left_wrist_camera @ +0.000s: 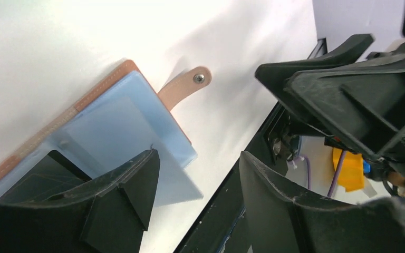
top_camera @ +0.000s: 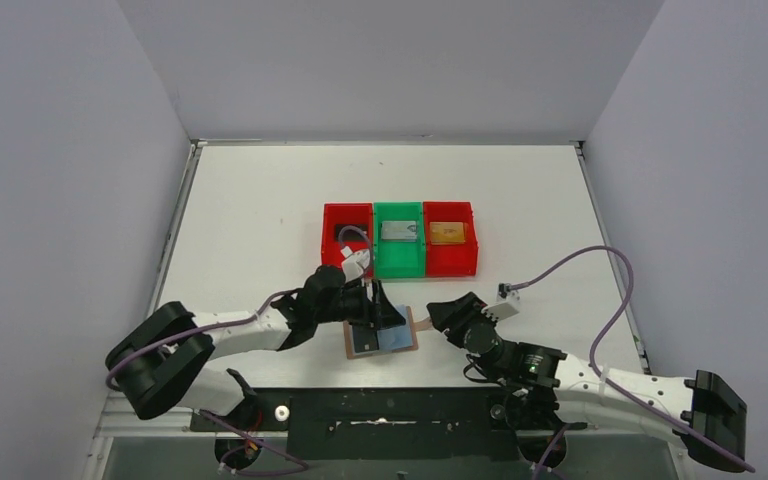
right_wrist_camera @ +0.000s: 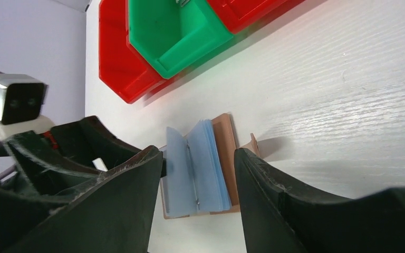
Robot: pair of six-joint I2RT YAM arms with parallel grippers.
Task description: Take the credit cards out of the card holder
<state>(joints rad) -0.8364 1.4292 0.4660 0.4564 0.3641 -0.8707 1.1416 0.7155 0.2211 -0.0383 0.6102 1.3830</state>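
Note:
The tan card holder (top_camera: 412,325) lies open near the table's front edge, its pale blue pockets (left_wrist_camera: 116,124) facing up and its strap tab (left_wrist_camera: 185,85) pointing right. A black credit card (left_wrist_camera: 37,182) sits in its left pocket. My left gripper (top_camera: 378,312) hangs open over the holder, one fingertip (left_wrist_camera: 137,179) resting on a raised blue pocket leaf. My right gripper (top_camera: 438,316) stands open just right of the holder, beside the strap, with nothing between its fingers. In the right wrist view the holder (right_wrist_camera: 224,153) shows beyond the open right gripper (right_wrist_camera: 198,176).
Three bins stand in a row behind the holder: a red bin (top_camera: 332,245) with a black card, a green bin (top_camera: 400,262) with a silver card (top_camera: 398,231), and a red bin (top_camera: 452,262) with a gold card (top_camera: 447,233). The table's front edge lies close below the holder.

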